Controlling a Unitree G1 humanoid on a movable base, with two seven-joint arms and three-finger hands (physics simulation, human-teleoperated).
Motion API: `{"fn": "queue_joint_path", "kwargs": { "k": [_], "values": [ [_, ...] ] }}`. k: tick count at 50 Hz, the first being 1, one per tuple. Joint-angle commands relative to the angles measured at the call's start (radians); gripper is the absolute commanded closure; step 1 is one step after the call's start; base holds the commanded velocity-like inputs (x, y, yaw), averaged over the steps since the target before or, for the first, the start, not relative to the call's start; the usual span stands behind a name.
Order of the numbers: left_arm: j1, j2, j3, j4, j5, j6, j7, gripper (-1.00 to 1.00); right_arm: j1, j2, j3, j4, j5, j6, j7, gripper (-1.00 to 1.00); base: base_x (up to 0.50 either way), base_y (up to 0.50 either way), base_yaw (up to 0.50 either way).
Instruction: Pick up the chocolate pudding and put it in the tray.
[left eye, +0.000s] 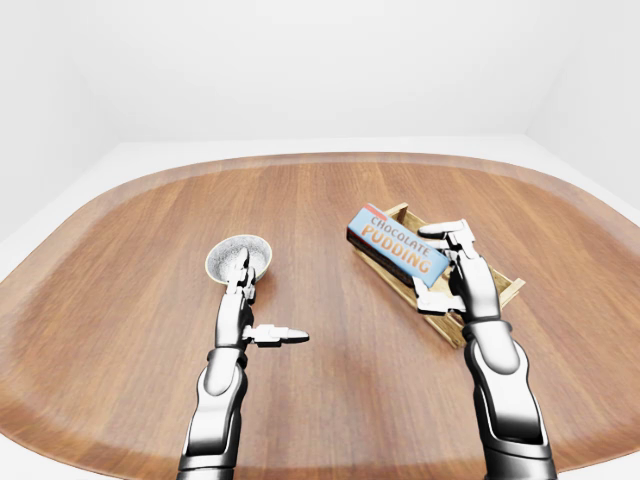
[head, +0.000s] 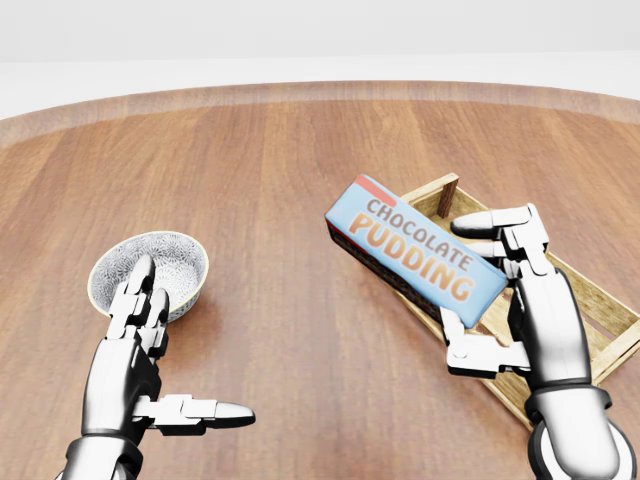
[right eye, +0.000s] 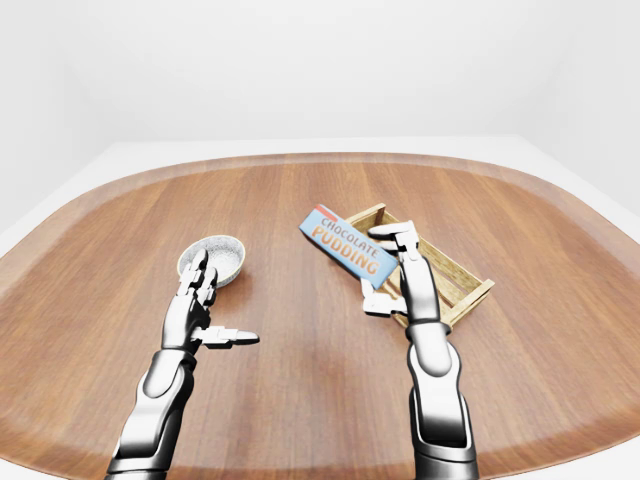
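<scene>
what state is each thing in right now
chocolate pudding: lifted off the table, tilted, held by the tray's left side
right hand: shut on the pudding box
left hand: open, holding nothing
tray: upright, nothing visible inside
bowl: upright on the table, looks empty

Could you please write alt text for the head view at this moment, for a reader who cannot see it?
The robot's right hand holds a blue chocolate pudding box tilted in the air by the left side of a slatted wooden tray on a round wooden table. Its left hand hovers open and empty at lower left, beside a small patterned bowl.
</scene>
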Motion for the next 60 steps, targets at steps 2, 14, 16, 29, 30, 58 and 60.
{"fn": "queue_joint_path", "kwargs": {
  "k": [2, 14, 16, 29, 30, 58, 60],
  "values": [
    [0.001, -0.001, -0.002, -0.006, 0.000, 0.005, -0.001, -1.00, -0.005, -0.033, -0.086, -0.044, 0.057, 0.000, 0.004, 1.00, 0.00, 0.00, 0.00],
    [0.002, 0.000, -0.002, -0.010, 0.000, 0.008, -0.001, -1.00, 0.017, -0.050, -0.153, 0.023, 0.079, 0.000, 0.007, 1.00, 0.00, 0.00, 0.00],
    [0.001, 0.000, -0.001, -0.011, 0.000, 0.011, -0.001, -1.00, 0.011, -0.061, -0.169, -0.065, 0.082, 0.000, 0.018, 1.00, 0.00, 0.00, 0.00],
    [0.001, 0.000, -0.001, -0.011, 0.000, 0.011, -0.001, -1.00, 0.055, -0.065, -0.252, -0.112, 0.095, 0.000, 0.049, 1.00, 0.00, 0.00, 0.00],
    [0.001, 0.000, -0.001, -0.011, 0.000, 0.011, -0.001, -1.00, 0.057, -0.065, -0.255, -0.115, 0.096, 0.000, 0.051, 1.00, 0.00, 0.00, 0.00],
    [0.001, 0.000, -0.001, -0.012, 0.000, 0.012, -0.002, -1.00, -0.096, -0.189, -0.289, 0.137, 0.139, 0.000, 0.015, 1.00, 0.00, 0.00, 0.00],
    [0.001, 0.000, -0.001, -0.012, 0.000, 0.012, -0.002, -1.00, -0.104, -0.195, -0.287, 0.151, 0.143, 0.000, 0.011, 1.00, 0.00, 0.00, 0.00]
  ]
}}
